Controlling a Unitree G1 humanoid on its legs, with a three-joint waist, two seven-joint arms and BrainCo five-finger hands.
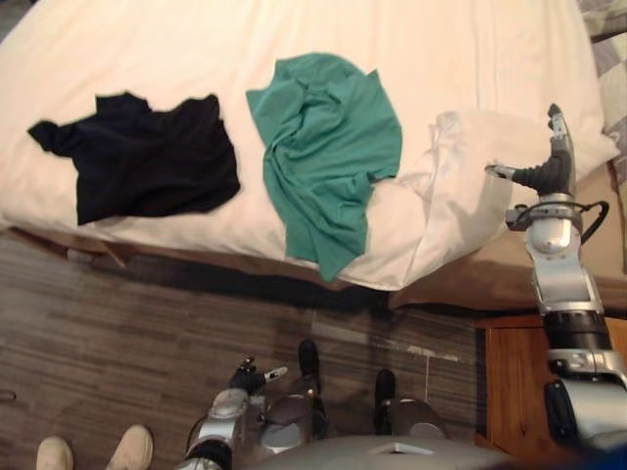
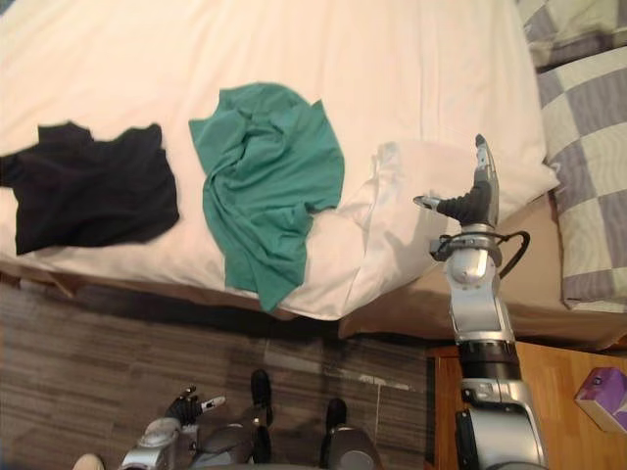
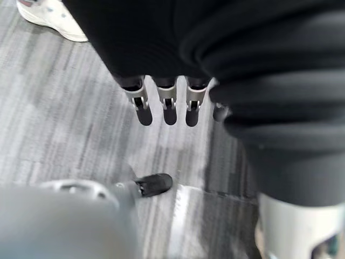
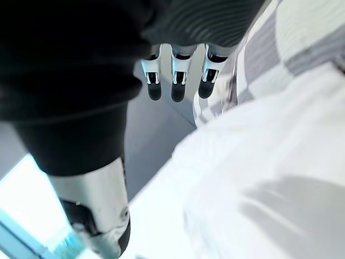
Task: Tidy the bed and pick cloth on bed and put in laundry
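**Inventory of the items on and beside the bed, by kind**

Beds: one bed [image 1: 294, 29].
Loose garments: two in total, comprising one black cloth [image 1: 147, 162] and one green cloth [image 1: 328, 147].
Checked pillows: two, comprising the far checked pillow [image 2: 563, 24] and the near checked pillow [image 2: 588, 166].
Furniture: one wooden bedside cabinet [image 2: 549, 382].
Boxes: one purple box [image 2: 602, 397].
Footwear of a person: two, comprising the first pale shoe [image 1: 54, 453] and the second pale shoe [image 1: 129, 446].
Robot hands: two, comprising one left hand [image 1: 253, 376] and one right hand [image 1: 554, 162].
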